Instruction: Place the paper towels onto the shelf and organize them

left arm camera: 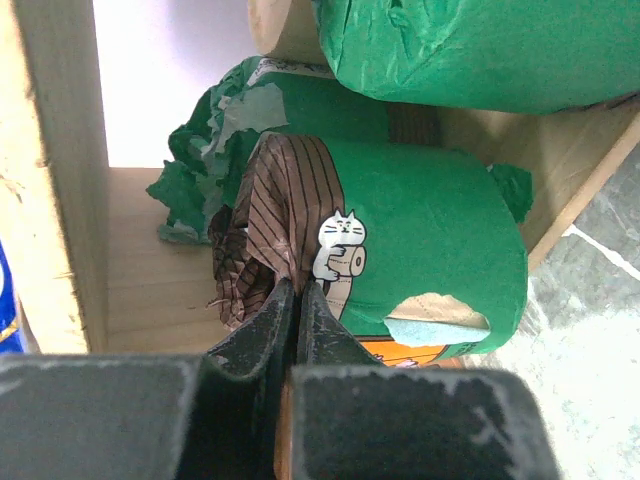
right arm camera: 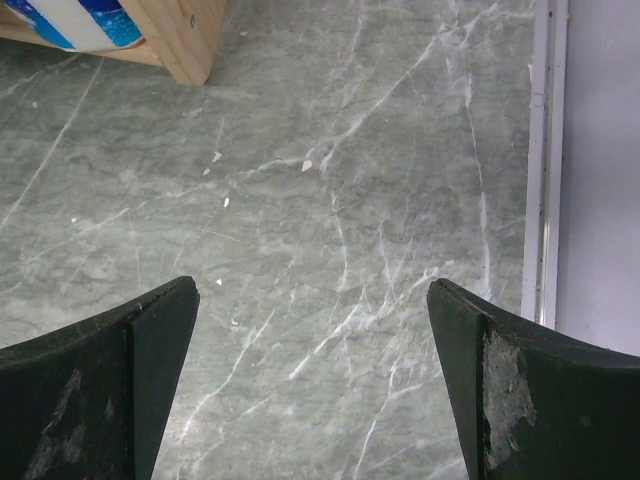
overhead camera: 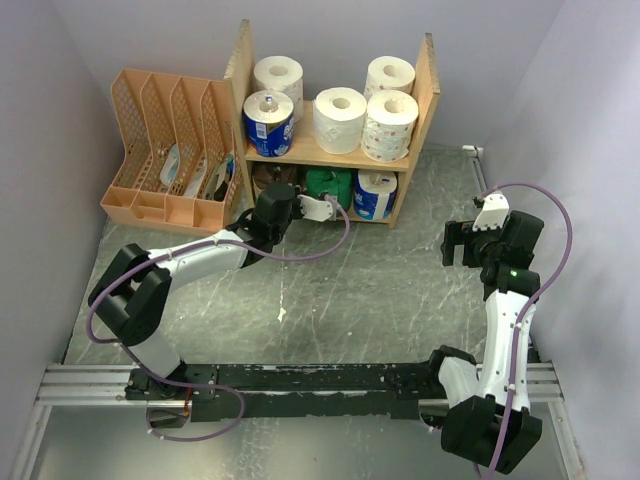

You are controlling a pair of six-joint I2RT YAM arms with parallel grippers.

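Left gripper (left arm camera: 296, 293), fingers pressed tight together, tips right against the crinkled brown-striped end of a green-wrapped roll (left arm camera: 430, 240) dead ahead, inside the pale wooden shelf (left arm camera: 50, 180); arm stretched low, forward.

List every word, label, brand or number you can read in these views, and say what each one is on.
No text can be read.
Upper blue roll: wrapper print too small to read.
Lower blue roll: print blurred.
Green roll: only a cat picture, no words; the orange patch under it shows no legible text.
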